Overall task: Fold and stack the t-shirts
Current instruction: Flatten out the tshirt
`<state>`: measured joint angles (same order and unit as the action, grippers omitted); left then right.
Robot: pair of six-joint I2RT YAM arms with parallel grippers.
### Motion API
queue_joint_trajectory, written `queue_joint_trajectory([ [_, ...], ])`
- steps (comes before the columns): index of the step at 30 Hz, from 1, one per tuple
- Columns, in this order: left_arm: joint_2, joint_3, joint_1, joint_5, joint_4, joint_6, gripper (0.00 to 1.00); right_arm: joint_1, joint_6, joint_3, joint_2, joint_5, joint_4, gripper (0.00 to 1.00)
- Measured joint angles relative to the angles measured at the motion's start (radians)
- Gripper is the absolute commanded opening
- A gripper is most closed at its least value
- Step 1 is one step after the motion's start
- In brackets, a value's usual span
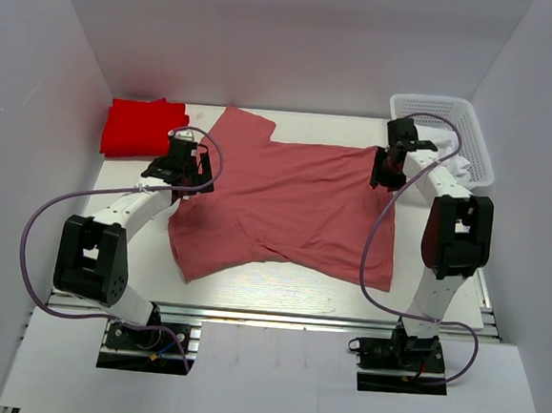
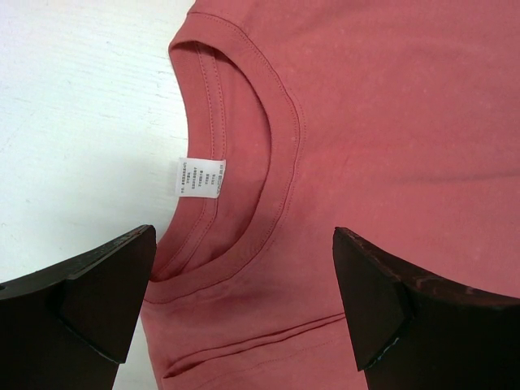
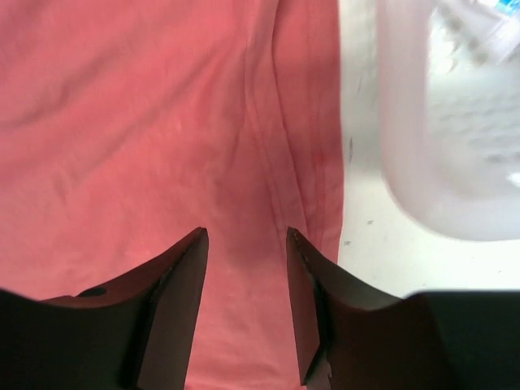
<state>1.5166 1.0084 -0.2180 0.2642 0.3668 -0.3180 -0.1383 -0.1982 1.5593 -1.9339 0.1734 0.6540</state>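
The rose-pink t-shirt [image 1: 291, 203] lies spread flat across the middle of the table. The bright red t-shirt [image 1: 141, 127] sits folded at the back left. My left gripper [image 1: 185, 166] hovers open over the pink shirt's neck end; in the left wrist view [image 2: 244, 305] its fingers straddle the collar [image 2: 272, 175] and white label [image 2: 200, 176]. My right gripper [image 1: 386, 167] is open over the shirt's hem at the right edge; in the right wrist view [image 3: 246, 280] the fingers stand apart above the hem seam [image 3: 276, 162], holding nothing.
A white mesh basket [image 1: 445, 129] stands at the back right, close to my right gripper; it is a blurred white shape in the right wrist view [image 3: 443, 122]. White walls enclose the table on the left, back and right.
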Motion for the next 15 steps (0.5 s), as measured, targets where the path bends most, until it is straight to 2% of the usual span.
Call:
queue_joint_trajectory([
  [7, 0.0, 0.0, 0.0, -0.008, -0.002, 0.011, 1.0, 0.001, 0.01, -0.162, 0.025, -0.034, -0.048, 0.46],
  [15, 0.027, 0.0, 0.0, -0.016, -0.005, 0.014, 1.0, 0.008, 0.011, -0.184, 0.012, -0.006, -0.056, 0.46],
])
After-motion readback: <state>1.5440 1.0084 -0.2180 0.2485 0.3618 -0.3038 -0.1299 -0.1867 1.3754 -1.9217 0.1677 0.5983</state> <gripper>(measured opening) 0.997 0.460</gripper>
